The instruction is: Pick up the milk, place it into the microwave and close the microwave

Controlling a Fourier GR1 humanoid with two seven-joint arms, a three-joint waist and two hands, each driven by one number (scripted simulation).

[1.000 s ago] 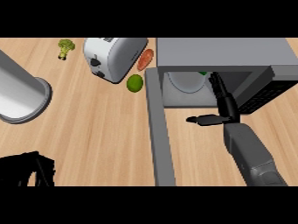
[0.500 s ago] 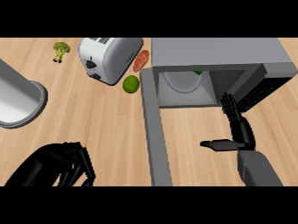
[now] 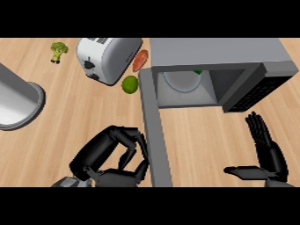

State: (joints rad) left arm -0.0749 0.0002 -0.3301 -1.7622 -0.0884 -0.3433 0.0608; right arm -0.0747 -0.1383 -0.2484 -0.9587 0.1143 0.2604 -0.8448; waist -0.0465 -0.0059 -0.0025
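Wooden worktop [image 3: 42, 145] fills my view, w/ the grey microwave [image 3: 217, 55] at the top right as my landmark. Its door [image 3: 157, 132] is swung wide open, seen edge-on as a long grey strip running from the microwave's front left corner down toward the lower edge. Inside the cavity I see a round white shape [image 3: 181, 81] on the floor w/ a bit of green [image 3: 198, 72] behind it; I can't tell for sure that it's the milk, and I see no carton anywhere else on the worktop.

Right robot hand [image 3: 264, 154] is below the microwave, right of the door, fingers straight and spread, thumb sticking out to the left, holding nothing. Left robot hand [image 3: 110, 156] is just left of the door, near its lower end, fingers curled in w/ nothing between them. I can't tell whether it touches the door.

Left of the microwave: a silver toaster [image 3: 107, 57] standing at an angle, a reddish-orange item [image 3: 140, 60] between toaster and microwave, and a green lime-like fruit [image 3: 130, 84] just off the microwave's front left corner. Broccoli piece [image 3: 59, 50] sits further left of the toaster. Big grey cylinder [image 3: 6, 96] stands far left of the microwave, well apart from it.
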